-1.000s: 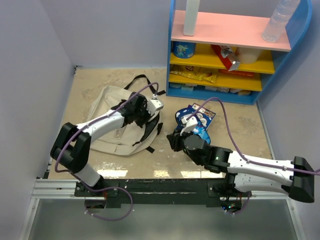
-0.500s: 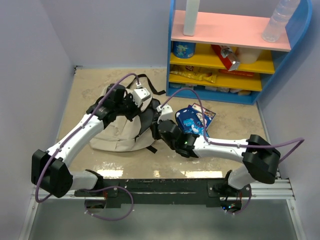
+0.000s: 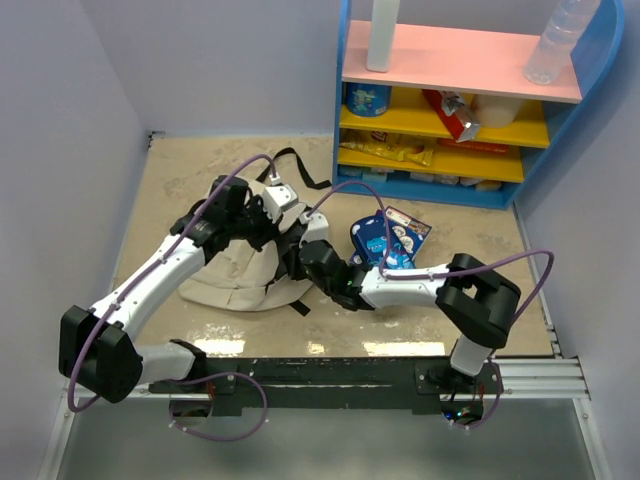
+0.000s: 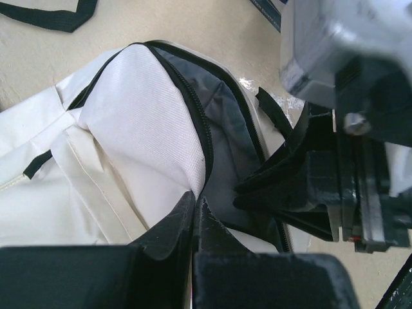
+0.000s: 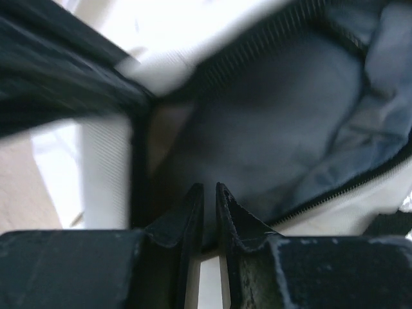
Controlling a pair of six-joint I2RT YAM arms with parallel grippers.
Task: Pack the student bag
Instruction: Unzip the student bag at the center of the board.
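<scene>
2 at student bag (image 4: 148, 129) rim: left end effector (image 4: 195, 201), right end effector (image 5: 209, 190).

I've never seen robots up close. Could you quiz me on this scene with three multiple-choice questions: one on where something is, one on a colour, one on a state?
1. Where is the blue snack packet?
A) on the pink shelf
B) on the table beside the student bag
C) gripped in a tool

2. What colour is the bag's lining?
A) red
B) green
C) grey

3. The left tool is:
A) pinched shut on the bag's rim
B) wide open in the air
C) holding a bottle

Answers:
1 B, the packet lies flat on the table to the right of the bag.
2 C, grey fabric shows inside the open bag.
3 A, its fingers meet on the cream edge.
</scene>
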